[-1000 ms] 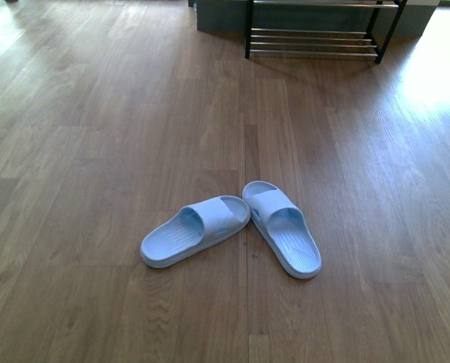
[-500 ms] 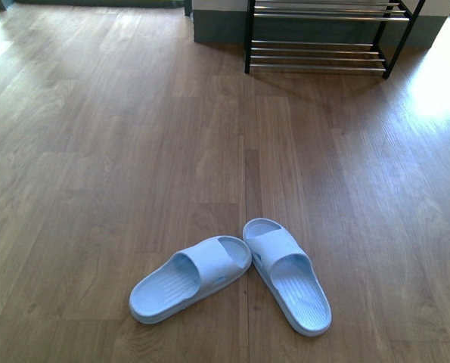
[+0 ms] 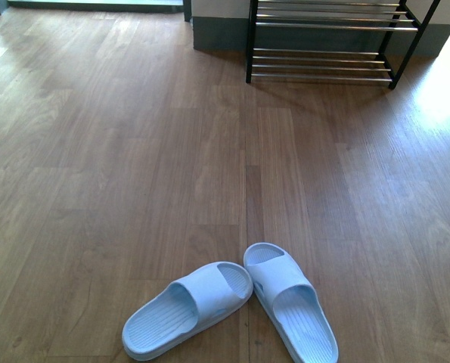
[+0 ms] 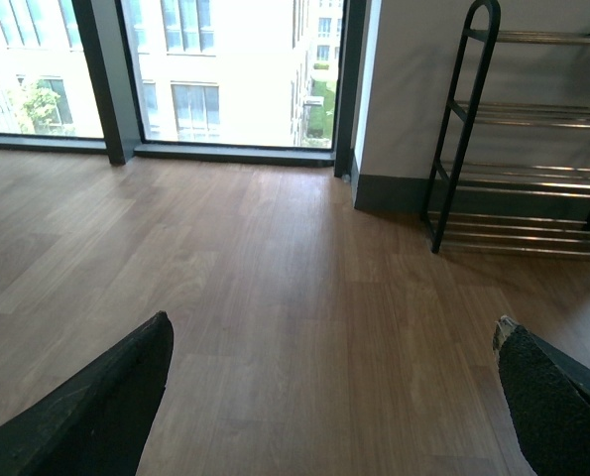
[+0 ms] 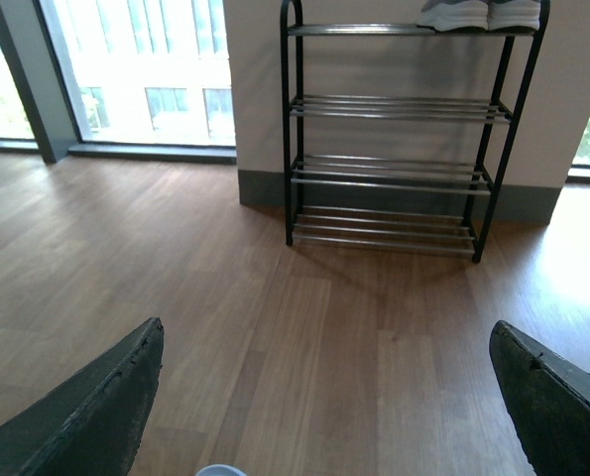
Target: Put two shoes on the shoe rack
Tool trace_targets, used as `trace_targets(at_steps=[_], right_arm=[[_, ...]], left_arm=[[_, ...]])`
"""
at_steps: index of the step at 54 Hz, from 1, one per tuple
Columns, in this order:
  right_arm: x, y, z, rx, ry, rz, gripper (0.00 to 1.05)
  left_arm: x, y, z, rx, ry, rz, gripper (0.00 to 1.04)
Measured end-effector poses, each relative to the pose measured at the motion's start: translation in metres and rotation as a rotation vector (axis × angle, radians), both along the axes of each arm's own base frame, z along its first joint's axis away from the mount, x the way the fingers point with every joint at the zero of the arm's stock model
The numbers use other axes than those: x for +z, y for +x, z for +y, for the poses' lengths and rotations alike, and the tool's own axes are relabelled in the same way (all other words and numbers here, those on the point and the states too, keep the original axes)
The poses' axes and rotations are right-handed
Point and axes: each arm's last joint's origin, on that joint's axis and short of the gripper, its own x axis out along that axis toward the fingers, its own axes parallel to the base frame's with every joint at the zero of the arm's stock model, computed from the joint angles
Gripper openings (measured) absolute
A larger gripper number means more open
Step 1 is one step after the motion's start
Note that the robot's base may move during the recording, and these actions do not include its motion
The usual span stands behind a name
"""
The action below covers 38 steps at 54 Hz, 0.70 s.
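Two pale blue rubber slides lie on the wood floor at the bottom of the front view, toes touching: the left slide [image 3: 185,308] angled left, the right slide [image 3: 291,301] partly cut by the frame edge. A sliver of one slide [image 5: 220,470] shows in the right wrist view. The shoe rack [image 3: 327,39] stands against the far wall; it also shows in the right wrist view [image 5: 399,134] and the left wrist view [image 4: 518,149]. Grey sneakers [image 5: 480,13] sit on its top tier. My left gripper [image 4: 329,332] and right gripper [image 5: 326,335] are open and empty above the floor.
A grey skirting and white wall [image 3: 217,23] run behind the rack. Floor-to-ceiling windows with dark frames [image 4: 111,79] are to the far left. Bare wood floor [image 3: 134,151] lies between the slides and the rack.
The slides have slid down toward the bottom of the front view and the rack shows more fully at the top, so the view has moved forward toward the rack.
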Motion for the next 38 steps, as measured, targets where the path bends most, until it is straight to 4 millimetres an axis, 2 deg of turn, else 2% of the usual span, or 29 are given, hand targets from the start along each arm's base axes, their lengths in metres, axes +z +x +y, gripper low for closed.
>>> trace_targets(at_steps=[13, 21, 28, 32, 36, 38], right_arm=[[0.0, 0.0, 0.0, -0.005, 0.001, -0.001, 0.95], [0.016, 0.002, 0.001, -0.212, 0.093, -0.157, 0.95], [0.018, 0.041, 0.002, -0.214, 0.054, -0.022, 0.95], [0.024, 0.077, 0.0, -0.234, 0.019, 0.016, 0.95], [0.019, 0.104, -0.001, -0.238, -0.003, 0.068, 0.95], [0.009, 0.12, -0.003, -0.255, -0.026, 0.11, 0.95]], left_arm=[[0.0, 0.0, 0.0, 0.0, 0.0, 0.0, 0.95], [0.0, 0.0, 0.0, 0.0, 0.0, 0.0, 0.95], [0.0, 0.0, 0.0, 0.0, 0.0, 0.0, 0.95], [0.0, 0.0, 0.0, 0.0, 0.0, 0.0, 0.95], [0.0, 0.0, 0.0, 0.0, 0.0, 0.0, 0.95], [0.0, 0.0, 0.0, 0.0, 0.0, 0.0, 0.95]])
